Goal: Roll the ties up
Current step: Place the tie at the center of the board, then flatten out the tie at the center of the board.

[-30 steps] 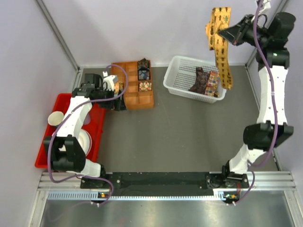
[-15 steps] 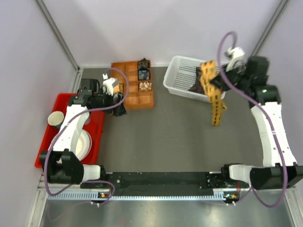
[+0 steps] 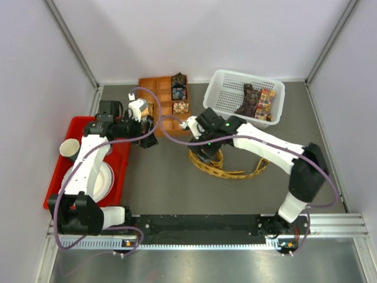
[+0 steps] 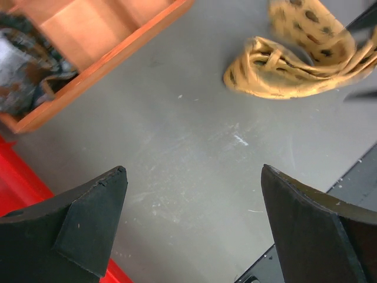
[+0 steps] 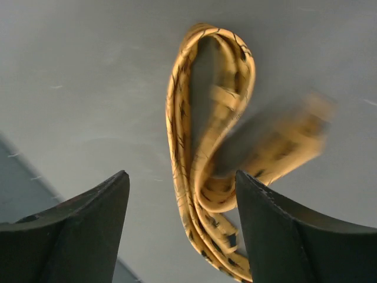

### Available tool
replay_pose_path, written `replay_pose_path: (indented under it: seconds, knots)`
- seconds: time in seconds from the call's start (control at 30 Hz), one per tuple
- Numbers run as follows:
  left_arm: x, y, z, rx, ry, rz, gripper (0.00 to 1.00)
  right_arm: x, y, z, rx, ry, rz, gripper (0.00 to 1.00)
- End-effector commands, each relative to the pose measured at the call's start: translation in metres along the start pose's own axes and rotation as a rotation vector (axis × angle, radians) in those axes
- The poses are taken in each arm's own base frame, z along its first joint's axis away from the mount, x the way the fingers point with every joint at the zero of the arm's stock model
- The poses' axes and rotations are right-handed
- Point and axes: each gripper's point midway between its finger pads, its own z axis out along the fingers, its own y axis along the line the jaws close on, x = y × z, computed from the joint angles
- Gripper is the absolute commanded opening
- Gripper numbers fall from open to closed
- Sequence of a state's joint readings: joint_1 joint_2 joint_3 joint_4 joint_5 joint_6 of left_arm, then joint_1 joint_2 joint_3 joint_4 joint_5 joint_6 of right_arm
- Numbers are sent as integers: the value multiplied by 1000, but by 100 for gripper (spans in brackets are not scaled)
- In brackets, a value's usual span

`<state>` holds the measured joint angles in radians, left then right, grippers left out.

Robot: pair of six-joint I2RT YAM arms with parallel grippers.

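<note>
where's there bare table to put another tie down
Widest bare patch: near left, between red tray, yellow tie and black rail. Smaller one: right of the white basket, by the right wall. Crowded: between orange tray and tie, around the left gripper and right gripper.

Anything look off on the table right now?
The golden-yellow tie lies in a loose, twisted loop on the table under the right gripper, neither flat nor rolled. The jaws stand open, not gripping it.
</note>
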<state>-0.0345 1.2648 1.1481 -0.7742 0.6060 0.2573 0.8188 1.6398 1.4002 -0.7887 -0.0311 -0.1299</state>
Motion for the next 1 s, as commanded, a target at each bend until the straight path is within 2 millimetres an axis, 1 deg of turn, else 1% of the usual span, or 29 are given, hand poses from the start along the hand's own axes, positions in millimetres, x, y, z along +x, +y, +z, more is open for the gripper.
replay_pose_path:
  seconds: [0.0,0.03,0.07,0.1,0.13,0.17,0.2,0.23,0.27,0.3,0.33,0.37,0.4,0.43,0.47,0.5,0.53,0.57,0.6,0.63,0.67,0.7,0.73,0.77,0.8,0.83,0.87,0.9,0.97]
  knots:
    - [-7,-33,-17,130,-87,119,99,-31,47,-38,-332,-51,39,71]
    - [-7,-39,-20,160,-109,185,99,-33,25,-43,-336,-75,101,72]
    - [-6,-46,-22,185,-133,225,99,-32,13,-47,-336,-83,138,72]
    - [-4,-59,-26,239,-182,280,98,-29,7,-52,-362,-89,161,72]
    - [-2,-62,-28,244,-196,350,98,-22,-21,-58,-333,-108,207,71]
    - [0,-72,-27,261,-194,392,96,-17,-33,-62,-325,-119,237,71]
    - [4,-74,-24,250,-175,420,95,-14,-43,-70,-345,-146,271,70]
    - [9,-80,-21,269,-154,468,94,-4,-50,-78,-351,-153,308,70]
    - [16,-98,-12,330,-113,514,91,8,-78,-87,-321,-179,388,70]
    - [18,-106,-7,349,-92,541,91,15,-86,-94,-328,-195,405,70]
    - [20,-121,3,369,-69,592,90,30,-93,-96,-316,-183,440,70]
    - [23,-125,16,381,-36,592,89,47,-118,-111,-254,-216,504,70]
    - [19,-132,24,387,-33,615,89,55,-126,-118,-252,-242,524,71]
    - [17,-148,38,387,-16,673,89,72,-136,-121,-238,-251,580,71]
    - [23,-154,61,397,45,673,89,89,-151,-135,-205,-277,653,71]
    - [10,-168,70,403,38,705,90,104,-159,-138,-186,-283,672,71]
    - [13,-194,83,431,64,744,89,114,-164,-144,-174,-291,700,71]
    - [25,-201,113,439,140,739,89,121,-164,-151,-179,-302,730,71]
    - [7,-221,121,442,115,755,90,142,-178,-159,-133,-319,777,71]
    - [12,-245,132,476,142,768,92,150,-182,-164,-118,-326,794,71]
    - [35,-249,160,490,260,752,92,158,-181,-170,-127,-336,832,71]
    - [8,-272,167,509,218,763,92,174,-189,-178,-96,-353,860,71]
    - [12,-290,176,532,247,744,92,182,-192,-182,-88,-362,885,71]
    - [36,-292,202,553,352,708,93,187,-192,-186,-89,-376,904,71]
    - [9,-314,208,573,287,706,93,200,-195,-192,-79,-385,939,70]
    - [10,-326,217,577,298,672,94,205,-194,-194,-83,-390,953,70]
    - [25,-326,240,570,343,653,95,208,-194,-197,-87,-399,962,70]
    - [12,-338,244,574,314,655,95,211,-191,-201,-97,-398,963,70]
    - [29,-343,263,574,357,631,97,220,-191,-205,-91,-399,981,70]
